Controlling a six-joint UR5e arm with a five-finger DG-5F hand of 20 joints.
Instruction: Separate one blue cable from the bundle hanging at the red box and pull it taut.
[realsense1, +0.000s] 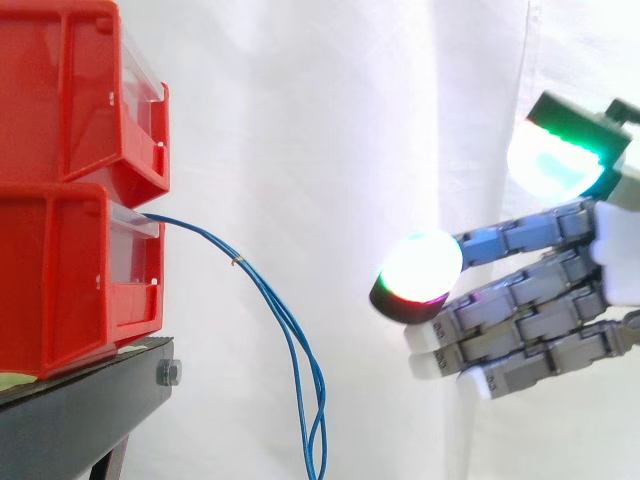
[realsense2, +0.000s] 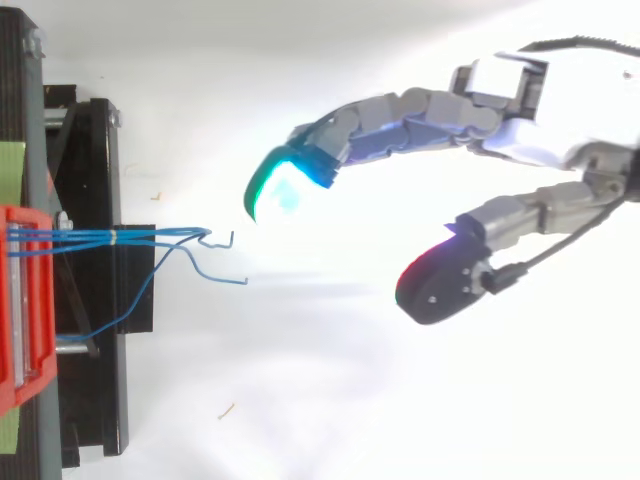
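Hand (realsense1: 540, 300) open, fingers stretched nearly straight toward the bins, grasping nothing. It sits clear of the cables, off to their right in the side view. The thin blue cable bundle (realsense1: 290, 330) exits the front of the lower red plastic bin (realsense1: 70, 280), arcs out and droops past the front edge of the black metal stand (realsense1: 90, 400), slack. A small pale tie (realsense2: 113, 237) binds the strands near the bin. From above, the kinked strand ends splay out; the cyan-glowing fingertip (realsense2: 285, 190) is near them, not touching. Upper red bin (realsense1: 70, 90) is stacked on the lower
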